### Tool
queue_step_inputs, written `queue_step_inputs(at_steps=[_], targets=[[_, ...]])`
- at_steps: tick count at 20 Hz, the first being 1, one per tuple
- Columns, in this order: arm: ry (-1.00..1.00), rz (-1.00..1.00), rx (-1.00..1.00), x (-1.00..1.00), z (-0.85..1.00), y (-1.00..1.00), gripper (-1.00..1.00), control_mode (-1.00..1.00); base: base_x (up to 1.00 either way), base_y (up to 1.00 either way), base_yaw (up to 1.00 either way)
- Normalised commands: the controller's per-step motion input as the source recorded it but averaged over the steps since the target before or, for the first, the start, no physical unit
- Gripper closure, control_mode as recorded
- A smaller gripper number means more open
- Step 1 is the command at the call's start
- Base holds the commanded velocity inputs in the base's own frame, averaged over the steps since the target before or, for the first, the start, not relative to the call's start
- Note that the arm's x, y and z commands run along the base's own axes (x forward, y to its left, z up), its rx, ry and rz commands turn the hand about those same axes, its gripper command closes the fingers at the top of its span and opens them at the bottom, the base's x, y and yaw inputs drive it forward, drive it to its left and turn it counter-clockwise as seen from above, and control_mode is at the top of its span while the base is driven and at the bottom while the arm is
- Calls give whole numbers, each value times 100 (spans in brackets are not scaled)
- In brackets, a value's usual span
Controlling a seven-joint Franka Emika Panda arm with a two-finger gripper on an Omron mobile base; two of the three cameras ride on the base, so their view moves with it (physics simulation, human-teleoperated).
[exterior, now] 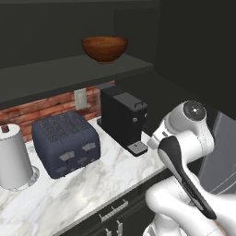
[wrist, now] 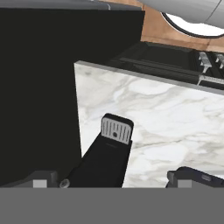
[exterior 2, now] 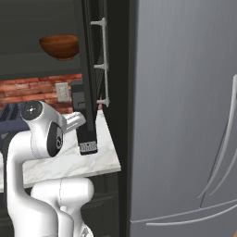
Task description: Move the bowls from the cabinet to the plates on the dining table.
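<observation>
A reddish-brown wooden bowl (exterior: 104, 48) sits upright on a dark shelf (exterior: 73, 71) of the open cabinet (exterior: 55, 27), at about twelve o'clock in the left base view. Nothing can be seen inside the bowl from this low angle; only its outer wall and rim show. In the right base view the same bowl (exterior 2: 59, 46) stands at about ten o'clock, just left of the cabinet's open door (exterior 2: 90, 69), whose silver bar handle (exterior 2: 103, 62) runs vertically along its edge.

Below the shelf, a marble counter (exterior: 92, 184) carries a black coffee machine (exterior: 123, 117) near the centre, a dark blue toaster (exterior: 66, 143) at about nine o'clock, and a paper towel roll (exterior: 13, 156) at the far left edge. A red brick wall (exterior: 27, 113) with a pale outlet plate (exterior: 80, 98) backs them. A tall grey refrigerator (exterior 2: 185, 115) takes up the right half of the right base view.

The white arm (exterior: 184, 143) is folded at about four o'clock in the left base view, well below the bowl and apart from it. In the hand view the gripper (wrist: 122, 179) looks down on the counter edge and the coffee machine's drip tray (wrist: 116, 129); its two dark fingertips (wrist: 192, 177) stand wide apart at the bottom with nothing between them.
</observation>
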Motion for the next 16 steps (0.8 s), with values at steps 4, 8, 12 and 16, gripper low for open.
queue_step_inputs(at_steps=[4, 8, 12, 16], targets=[[0, -4, 0, -2, 19, 0, -100, -100, 0, 0, 0], [0, -5, 0, -5, 35, 0, -100, -100, 0, 0, 0], [-2, -4, 0, -15, 47, 0, -100, -100, 0, 0, 0], [-1, -2, 0, -6, 45, 0, -100, -100, 0, 0, 0]])
